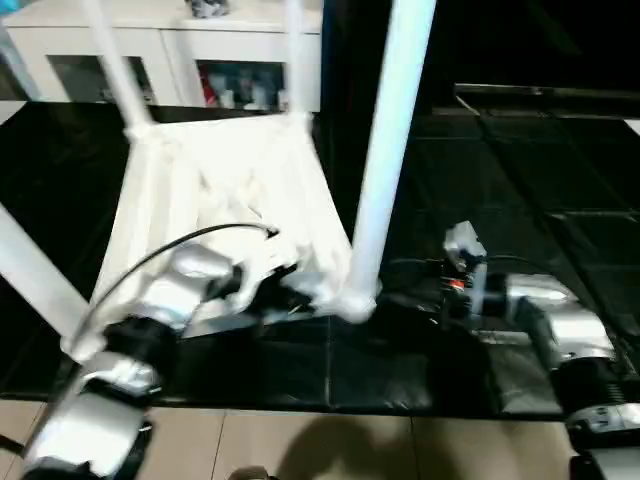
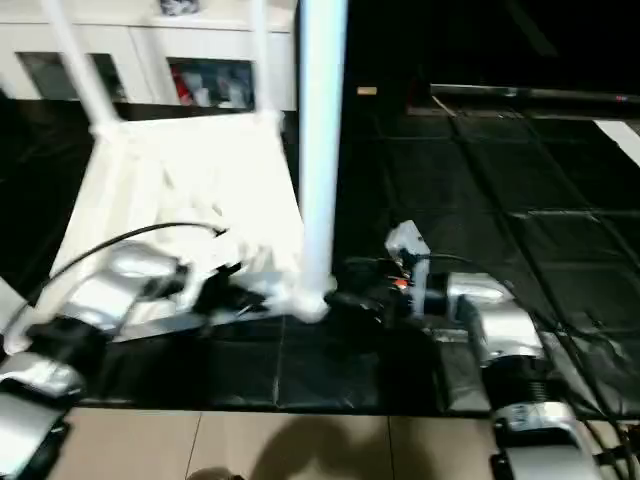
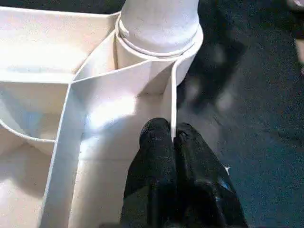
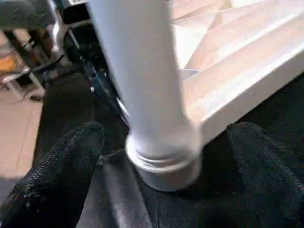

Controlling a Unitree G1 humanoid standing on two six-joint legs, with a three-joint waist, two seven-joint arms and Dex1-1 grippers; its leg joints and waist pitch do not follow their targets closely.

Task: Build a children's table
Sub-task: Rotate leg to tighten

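The white children's table top [image 1: 220, 190] lies upside down on the black mat, ribbed underside up. Its legs stand in the corner sockets; the near right leg [image 1: 385, 150] rises tall from its socket [image 3: 159, 45]. My left gripper [image 3: 172, 135] is shut on the thin side wall of the table top just beside that socket. My right gripper [image 4: 166, 147] is open, one black finger [image 4: 66, 161] on each side of the leg's base, a little above the mat.
A white cabinet [image 1: 160, 50] with glass-fronted shelves stands behind the table. Two far legs [image 1: 115, 60] and a near left leg [image 1: 30, 270] stick up. The black mat [image 1: 520, 180] ends at tan floor [image 1: 330, 445] by my arms.
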